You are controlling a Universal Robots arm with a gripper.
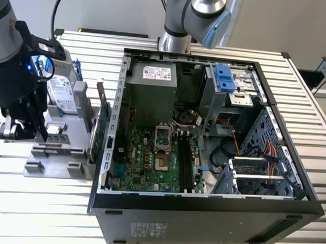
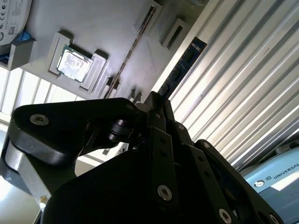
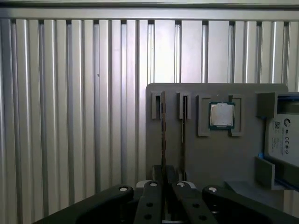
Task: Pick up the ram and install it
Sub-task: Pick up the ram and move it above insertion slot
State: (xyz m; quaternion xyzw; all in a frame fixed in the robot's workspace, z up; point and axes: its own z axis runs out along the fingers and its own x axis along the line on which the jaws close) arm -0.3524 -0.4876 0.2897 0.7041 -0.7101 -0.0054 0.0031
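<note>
The gripper (image 3: 166,181) hangs low over the gray parts holder (image 3: 215,158), which sits on the slatted table (image 3: 70,116) at the exterior view's left, beside the open computer case (image 1: 202,207). The ram (image 2: 183,69), a dark bluish stick with small chips, is held up in the gripper, out of the slot nearest the holder's border. Only the gripper keeps it up, and its far end is free. In the first wrist view the ram shows as a thin line running straight toward the gripper's centre, so the tool looks centred on the stick. In the second wrist view the ram's near end vanishes behind the gripper's black linkage, where the gripper has closed on it. A second thin board (image 3: 183,135) stands edge-on in the neighbouring slot, just beside the ram. A square CPU chip (image 3: 221,115) lies flat in its own recess further along, with a hard drive (image 3: 286,140) at the holder's end. Inside the case the motherboard (image 1: 145,164) lies flat and its long black memory slots (image 1: 184,161) look unfilled, so the installing is not yet done.
</note>
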